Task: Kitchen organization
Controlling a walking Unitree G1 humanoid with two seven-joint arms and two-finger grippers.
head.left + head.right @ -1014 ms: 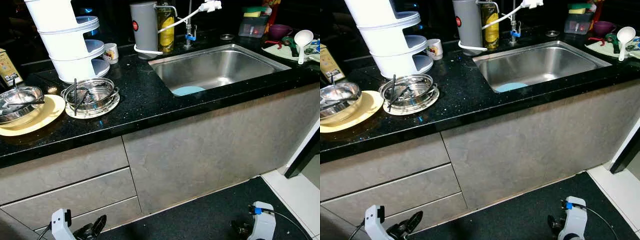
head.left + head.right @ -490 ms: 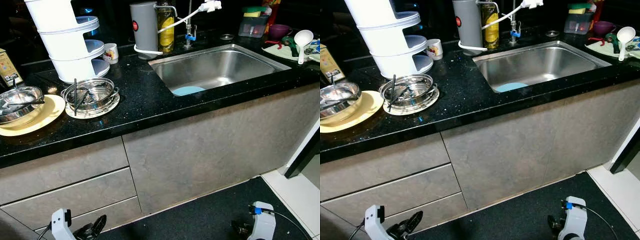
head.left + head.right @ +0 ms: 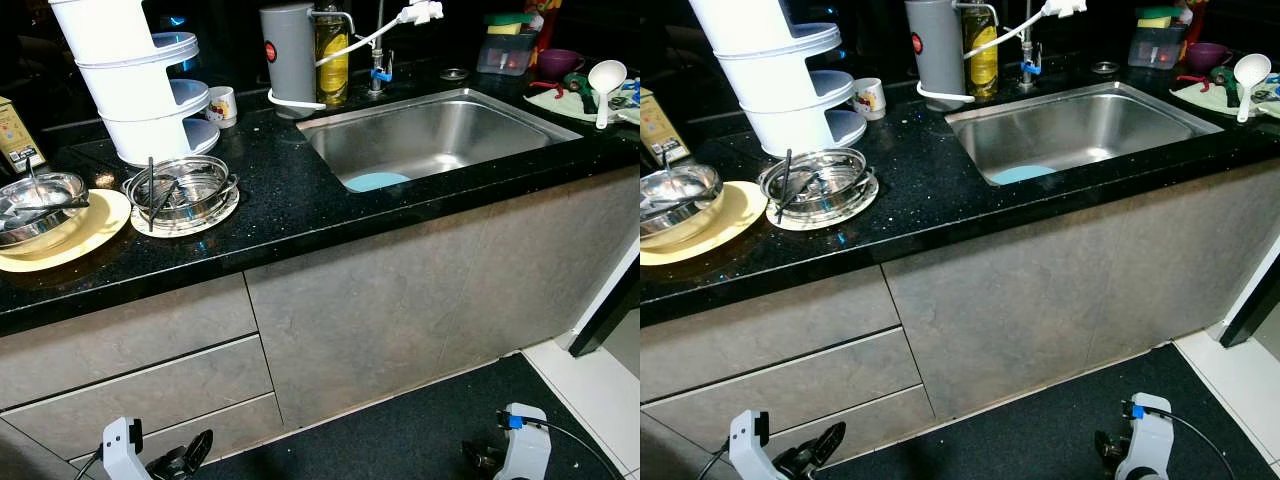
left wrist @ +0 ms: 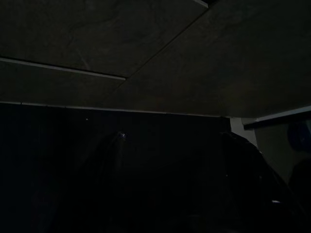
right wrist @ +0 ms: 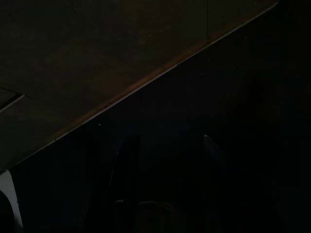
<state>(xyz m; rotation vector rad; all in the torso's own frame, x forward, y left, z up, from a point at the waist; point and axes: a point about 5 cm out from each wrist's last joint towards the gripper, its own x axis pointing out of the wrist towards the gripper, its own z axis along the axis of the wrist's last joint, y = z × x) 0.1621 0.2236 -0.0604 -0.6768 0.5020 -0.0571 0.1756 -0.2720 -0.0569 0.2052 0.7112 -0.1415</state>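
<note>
While both arms hang idle low by the grey cabinet drawers [image 3: 150, 385], you see the left hand [image 3: 185, 462] with its black fingers spread and empty, but you cannot tell how the right hand [image 3: 480, 458] stands, dark as it is. Your likely work sits at the left of the black speckled counter [image 3: 290, 200]: a round steel bowl [image 3: 185, 185] on a pale plate [image 3: 187, 220], probably light, rigid and slick, so judge the rim the safest hold and mind the loose utensils [image 3: 155, 190] inside. A second steel bowl [image 3: 38, 200] on a yellow plate [image 3: 75, 245] is cut off at the edge, the light-blue thing [image 3: 375, 181] in the steel sink [image 3: 450, 125] is half hidden by its wall, and both wrist views are too dark to help.
</note>
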